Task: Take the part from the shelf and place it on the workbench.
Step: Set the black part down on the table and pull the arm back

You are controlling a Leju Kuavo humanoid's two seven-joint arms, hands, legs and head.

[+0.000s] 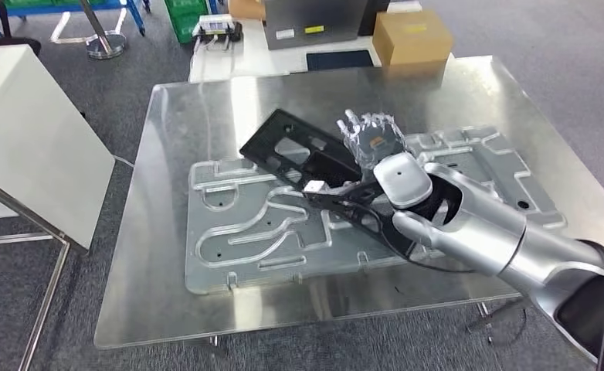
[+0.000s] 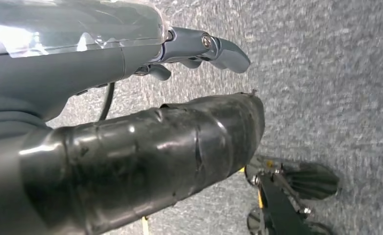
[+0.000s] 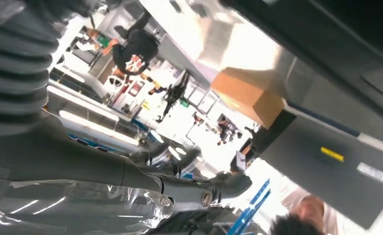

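From the head view the right hand point(image 1: 372, 139) is gripping a flat black part point(image 1: 307, 166), which is lying tilted over the grey metal tray point(image 1: 229, 232) on the workbench point(image 1: 167, 294), with the hand over the tray's far half. The right wrist view is catching a cardboard box point(image 3: 248, 95) and a person point(image 3: 297, 220) beyond the tray instead. The left hand point(image 2: 199, 49) is hanging over grey carpet point(image 2: 336, 88), fingers open and nearly straight and holding nothing.
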